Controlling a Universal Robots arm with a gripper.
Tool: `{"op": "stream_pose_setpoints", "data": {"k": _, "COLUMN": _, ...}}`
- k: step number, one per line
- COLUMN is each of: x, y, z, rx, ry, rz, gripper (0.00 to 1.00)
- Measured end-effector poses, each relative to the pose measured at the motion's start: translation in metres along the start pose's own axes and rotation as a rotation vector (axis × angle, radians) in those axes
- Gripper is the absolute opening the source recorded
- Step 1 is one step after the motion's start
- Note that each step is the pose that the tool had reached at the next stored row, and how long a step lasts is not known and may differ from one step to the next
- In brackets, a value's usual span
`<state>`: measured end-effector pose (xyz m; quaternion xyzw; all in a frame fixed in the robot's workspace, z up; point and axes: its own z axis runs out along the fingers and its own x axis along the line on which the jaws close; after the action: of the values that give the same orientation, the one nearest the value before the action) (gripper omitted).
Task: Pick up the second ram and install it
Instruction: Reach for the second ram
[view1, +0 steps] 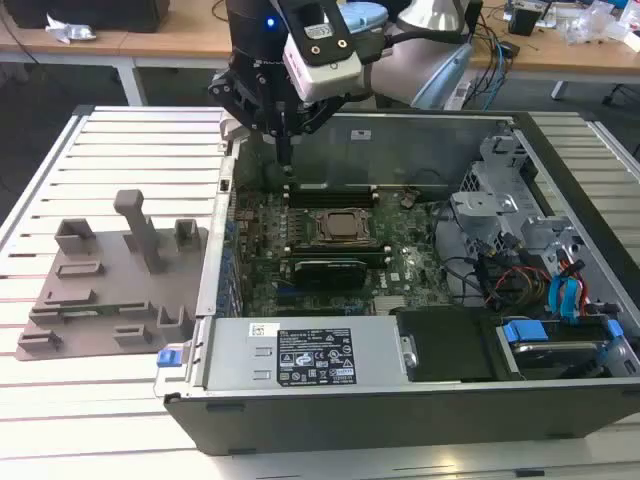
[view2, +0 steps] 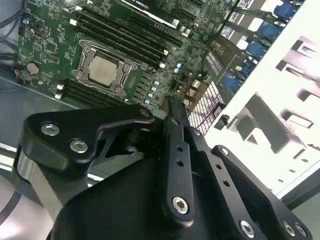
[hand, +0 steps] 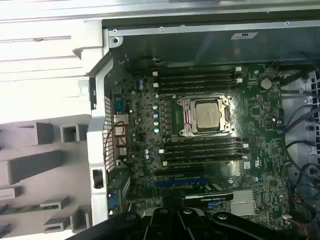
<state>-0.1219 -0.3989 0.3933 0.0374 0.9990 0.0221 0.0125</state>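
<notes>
Hovering claw (view1: 285, 160) overhangs motherboard (view1: 410, 275) (fixture plate (view1: 100, 290) beside).

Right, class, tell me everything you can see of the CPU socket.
The CPU socket is a square, silvery metal frame around a pale grey chip lid. It lies flat on the green motherboard, inside the open computer case, midway between two banks of long dark memory slots. It looks closed, and nothing rests on it or touches it from above.

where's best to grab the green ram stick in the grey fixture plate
Probably mid-length on the ram stick, pinching its flat faces from above: it seems to stand on edge in the fixture plate, only its thin top edge exposed.
</notes>
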Motion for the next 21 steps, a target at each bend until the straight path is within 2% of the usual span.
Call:
{"op": "stream_pose_setpoints", "data": {"k": 3, "x": 0.0346, "y": -0.0026, "z": -0.001, "rx": -0.0001, "ry": -0.0034, "rz": 0.0, "gripper": 0.1}}
{"op": "stream_pose_setpoints", "data": {"k": 5, "x": 0.051, "y": -0.0038, "z": -0.0014, "rx": -0.0003, "ry": -0.0051, "rz": 0.0, "gripper": 0.1}}
{"op": "stream_pose_setpoints", "data": {"k": 6, "x": 0.0586, "y": -0.0043, "z": -0.0016, "rx": -0.0005, "ry": -0.0058, "rz": 0.0, "gripper": 0.1}}
{"op": "stream_pose_setpoints", "data": {"k": 9, "x": 0.0752, "y": -0.0056, "z": -0.002, "rx": -0.0005, "ry": -0.0071, "rz": 0.0, "gripper": 0.1}}
{"op": "stream_pose_setpoints", "data": {"k": 11, "x": 0.09, "y": -0.0067, "z": -0.0024, "rx": -0.0007, "ry": -0.0086, "rz": 0.0, "gripper": 0.1}}
{"op": "stream_pose_setpoints", "data": {"k": 13, "x": 0.1115, "y": -0.0083, "z": -0.0029, "rx": -0.0008, "ry": -0.0103, "rz": 0.0, "gripper": 0.1}}
{"op": "stream_pose_setpoints", "data": {"k": 21, "x": 0.1689, "y": -0.0126, "z": -0.0041, "rx": -0.0009, "ry": -0.0129, "rz": -0.001, "gripper": 0.1}}
